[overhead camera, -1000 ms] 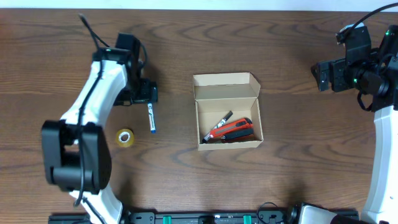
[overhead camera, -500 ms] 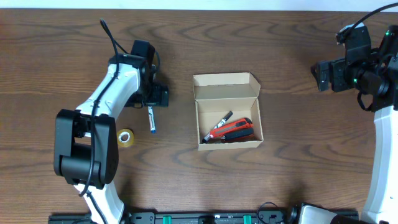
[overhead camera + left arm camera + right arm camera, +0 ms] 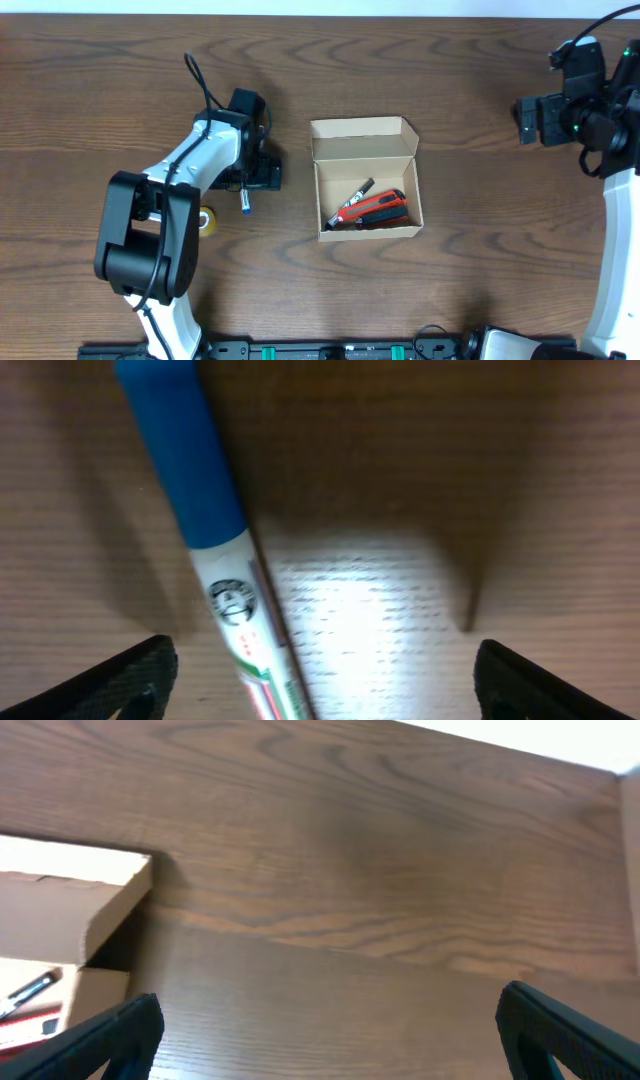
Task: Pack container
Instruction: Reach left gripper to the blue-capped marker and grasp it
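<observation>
Because the left gripper [image 3: 330, 685] hangs open with the blue marker [image 3: 215, 550] toward eleven o'clock, closing could skew it.

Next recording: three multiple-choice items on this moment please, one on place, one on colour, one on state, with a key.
1. Where is the blue-capped marker? A. inside the container B. on the table, between the fingers of the left hand C. on the container's lid
2. What colour is the tape roll? A. yellow B. green C. white
3. How is the container's lid? A. taped shut B. closed, untaped C. open
Key: B, the left wrist view shows it on wood between the fingers; A, the roll is yellow; C, items inside show.
</observation>
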